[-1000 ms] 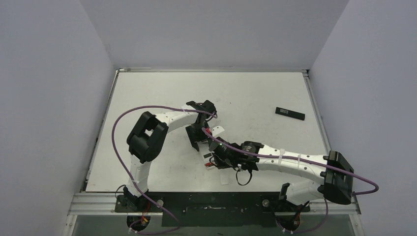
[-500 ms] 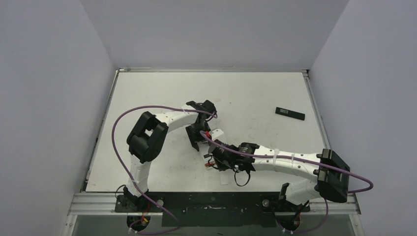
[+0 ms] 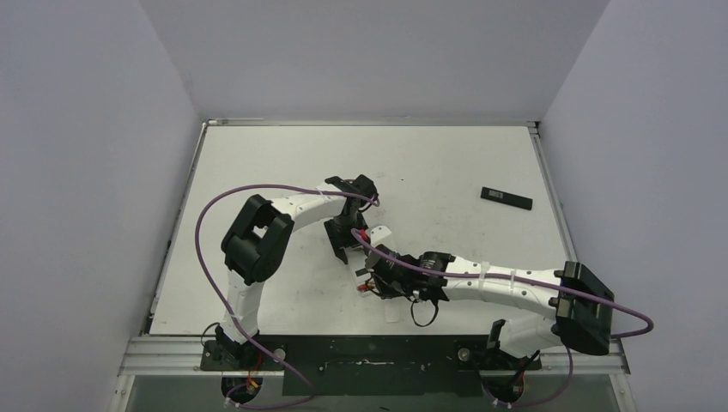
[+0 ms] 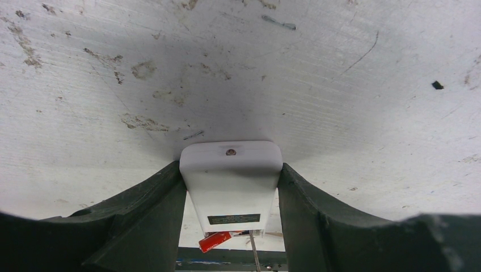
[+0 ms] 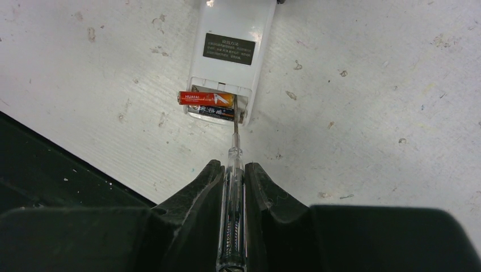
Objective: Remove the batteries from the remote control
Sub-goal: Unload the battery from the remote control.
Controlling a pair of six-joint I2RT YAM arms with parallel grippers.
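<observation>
Right fingers (image 5: 198,198) clamp the screwdriver (image 5: 233,161), tip just beside one end of the red battery (image 5: 205,98), which lies crosswise ahead; left fingers (image 4: 142,218) pinch the remote (image 4: 231,181).

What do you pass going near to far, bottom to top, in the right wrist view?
Right gripper, jaws shut on a clear-handled screwdriver → dark cylindrical battery → reddish-orange cylindrical battery → black rectangular label on the white plastic remote control.

batteries (image 5: 206,99) in remote's (image 5: 238,28) near end | screwdriver (image 5: 233,170) tip at that end | remote within left gripper (image 4: 231,170)
</observation>
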